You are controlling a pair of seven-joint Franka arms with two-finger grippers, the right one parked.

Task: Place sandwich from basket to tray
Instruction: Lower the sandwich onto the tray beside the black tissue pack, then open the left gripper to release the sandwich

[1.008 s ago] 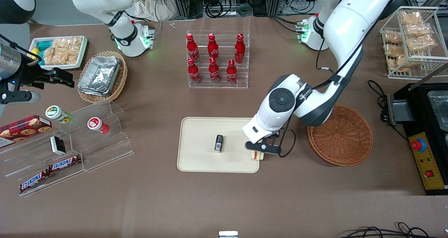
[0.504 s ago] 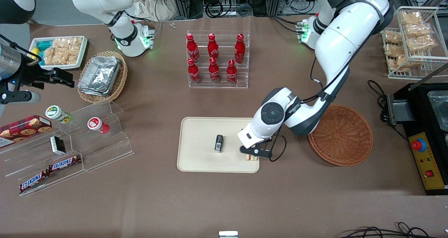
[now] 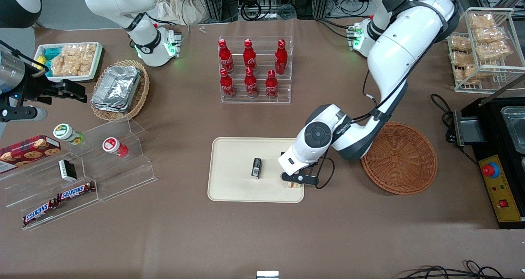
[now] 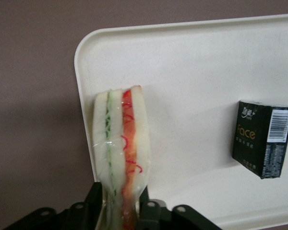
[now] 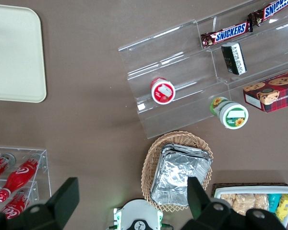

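The sandwich (image 4: pixel 121 143), a wrapped wedge of white bread with green and orange-red layers, stands on edge between the fingers of my gripper (image 4: pixel 121 203), which is shut on it. It stands on the corner of the cream tray (image 4: pixel 192 72) nearest the basket. From the front, the gripper (image 3: pixel 296 181) sits over that same tray (image 3: pixel 233 188) corner, with only a sliver of the sandwich (image 3: pixel 293 184) showing under it. The reddish-brown wicker basket (image 3: pixel 398 158) lies empty beside the tray, toward the working arm's end.
A small black box (image 3: pixel 256 167) lies on the tray's middle. A clear rack of red bottles (image 3: pixel 254 69) stands farther from the front camera. Clear shelves with snack bars and cups (image 3: pixel 78 168) lie toward the parked arm's end.
The gripper has carried the sandwich from the tray's edge a little inward over its corner and lower. Over the last half second it barely moved.
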